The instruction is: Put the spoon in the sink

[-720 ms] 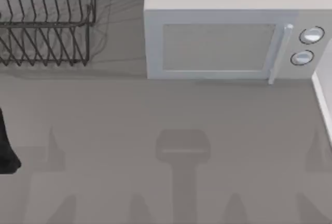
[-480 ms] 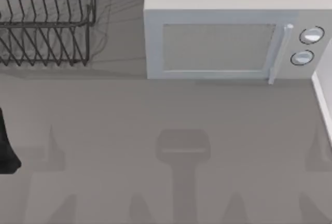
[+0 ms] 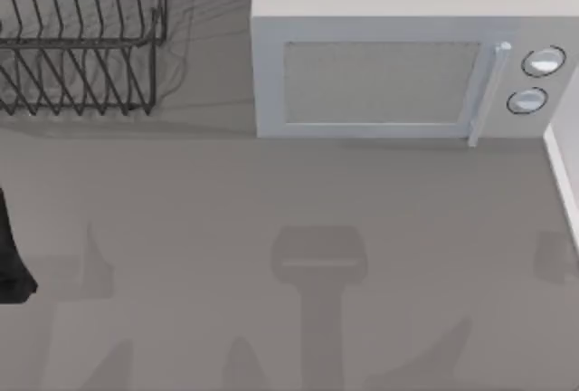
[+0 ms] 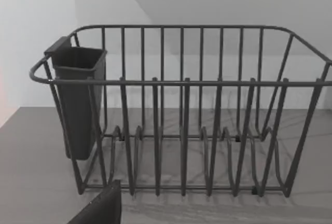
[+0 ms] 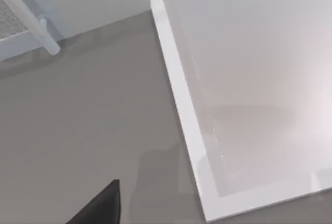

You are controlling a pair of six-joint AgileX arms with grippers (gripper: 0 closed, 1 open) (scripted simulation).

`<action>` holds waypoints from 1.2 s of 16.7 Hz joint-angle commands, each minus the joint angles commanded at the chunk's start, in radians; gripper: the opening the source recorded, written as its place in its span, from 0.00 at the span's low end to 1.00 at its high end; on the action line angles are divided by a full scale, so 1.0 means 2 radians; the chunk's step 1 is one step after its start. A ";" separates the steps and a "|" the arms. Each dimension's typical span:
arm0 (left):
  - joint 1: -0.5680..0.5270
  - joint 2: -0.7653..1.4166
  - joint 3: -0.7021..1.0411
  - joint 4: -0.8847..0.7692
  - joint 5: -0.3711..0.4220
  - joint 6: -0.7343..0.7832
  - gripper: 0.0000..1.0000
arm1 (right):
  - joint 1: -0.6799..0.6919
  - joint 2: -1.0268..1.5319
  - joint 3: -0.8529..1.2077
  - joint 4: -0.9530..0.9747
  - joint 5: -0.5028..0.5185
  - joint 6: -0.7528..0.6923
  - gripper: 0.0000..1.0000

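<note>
Your left arm [image 3: 11,260] sits at the top view's left edge; you cannot tell how either arm's jaws stand. Across the grey surface [image 3: 271,201], the sink [image 3: 565,174] lies at the right edge. Farther back stand the rack [image 3: 81,47], upper left, and the microwave [image 3: 398,65].

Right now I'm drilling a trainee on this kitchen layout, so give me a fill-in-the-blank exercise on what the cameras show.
1. The wire dish rack stands at the top view's far ____ corner.
2. The microwave has ____ round knobs beside its door handle.
3. The dark cutlery holder hangs on the rack's ____.
4. The sink lies at the table's ____ side.

Missing: left; two; end; right
</note>
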 joint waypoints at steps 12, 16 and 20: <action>0.000 0.000 0.000 0.000 0.000 0.000 1.00 | -0.030 0.403 0.249 -0.296 0.002 0.204 1.00; 0.000 0.000 0.000 0.000 0.000 0.000 1.00 | -0.031 0.414 0.258 -0.305 0.002 0.211 1.00; 0.000 0.000 0.000 0.000 0.000 0.000 1.00 | -0.029 0.416 0.251 -0.296 0.002 0.211 1.00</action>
